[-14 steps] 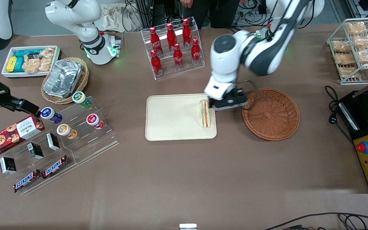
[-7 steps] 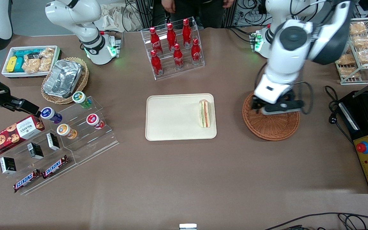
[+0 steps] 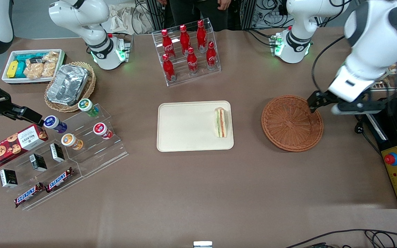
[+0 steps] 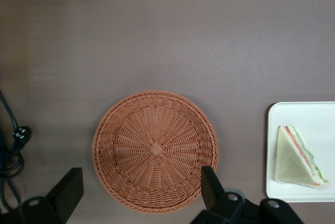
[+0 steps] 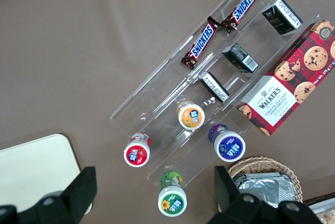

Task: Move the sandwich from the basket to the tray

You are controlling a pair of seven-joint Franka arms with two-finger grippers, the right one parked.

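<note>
Wicker lies bare in the round reddish basket [image 3: 292, 123], and the sandwich [image 3: 221, 122] it was meant to give up rests on the cream tray [image 3: 184, 127], lying on its side just inside the rim nearest the basket. By the look of things the placing is done — what remains is only for the working arm to draw clear. Its gripper [image 3: 324, 103] hangs above the basket's rim on the working arm's end of the table, jaws spread wide and holding nothing; the wrist camera looks straight down on the empty basket [image 4: 155, 150] and on a corner of the tray [image 4: 293, 192] with the sandwich [image 4: 299, 155] on it. Bare brown table [image 3: 246, 179] separates tray from basket. A black control box [image 3: 396, 162] and its looped cable [image 3: 358, 117] crowd in close beside the gripper, so any retreat looks safest taken upward — not sideways. The rack of red bottles [image 3: 188, 51] stands well apart from all of it.
</note>
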